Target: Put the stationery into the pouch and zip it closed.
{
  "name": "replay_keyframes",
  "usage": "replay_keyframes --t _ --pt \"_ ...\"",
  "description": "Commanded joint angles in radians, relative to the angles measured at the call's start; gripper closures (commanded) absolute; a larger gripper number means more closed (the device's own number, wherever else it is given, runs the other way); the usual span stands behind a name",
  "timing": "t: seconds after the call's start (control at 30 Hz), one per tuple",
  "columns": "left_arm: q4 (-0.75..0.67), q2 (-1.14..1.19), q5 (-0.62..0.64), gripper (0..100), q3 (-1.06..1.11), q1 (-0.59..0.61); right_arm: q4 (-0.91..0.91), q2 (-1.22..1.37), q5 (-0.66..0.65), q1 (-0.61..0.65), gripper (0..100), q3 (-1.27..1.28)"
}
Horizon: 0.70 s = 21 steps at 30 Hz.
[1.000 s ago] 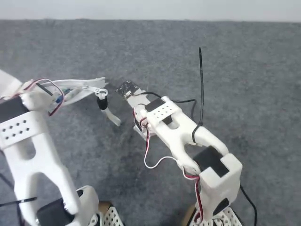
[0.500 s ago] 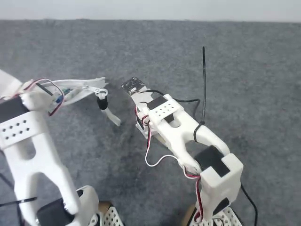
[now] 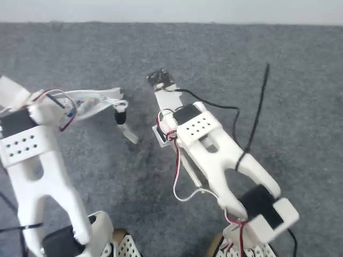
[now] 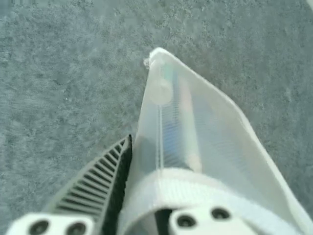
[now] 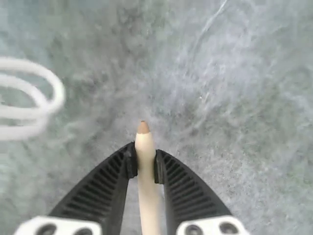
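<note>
Translucent white pouch [image 4: 205, 132] aloft, items inside; cream pencil [image 5: 144, 147] clamped, tip outward.

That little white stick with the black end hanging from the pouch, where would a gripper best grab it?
Probably mid-shaft on the stick, with jaws across its thin width. It seems to hang from the pouch, and its black end sits close to the pouch, leaving less room there.

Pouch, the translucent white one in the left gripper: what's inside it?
Through the translucent white pouch held by the left gripper, faint long shapes show, probably pens. Their details are veiled by fabric.
</note>
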State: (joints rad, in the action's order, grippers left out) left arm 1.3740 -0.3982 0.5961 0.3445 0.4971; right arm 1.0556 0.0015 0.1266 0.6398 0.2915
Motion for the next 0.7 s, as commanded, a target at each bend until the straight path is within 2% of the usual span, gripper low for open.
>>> replay_keyframes --t 0.0,0.2,0.4,0.57,0.67 --pt "0.071 0.003 0.009 99 -0.064 -0.052 0.004 -0.159 0.049 0.007 99.2 0.012" --pt "0.157 0.003 0.009 99 -0.113 -0.147 -0.065 -0.343 0.133 0.002 99.2 0.101" --pt "0.229 0.003 -0.026 99 -0.153 -0.245 -0.329 -0.542 0.150 0.002 99.2 0.348" --pt "0.226 0.005 -0.031 99 -0.151 -0.252 -0.576 -0.769 0.146 -0.010 99.2 0.585" --pt "0.224 0.006 -0.031 99 -0.151 -0.253 -0.665 -0.895 0.144 -0.007 99.2 0.681"
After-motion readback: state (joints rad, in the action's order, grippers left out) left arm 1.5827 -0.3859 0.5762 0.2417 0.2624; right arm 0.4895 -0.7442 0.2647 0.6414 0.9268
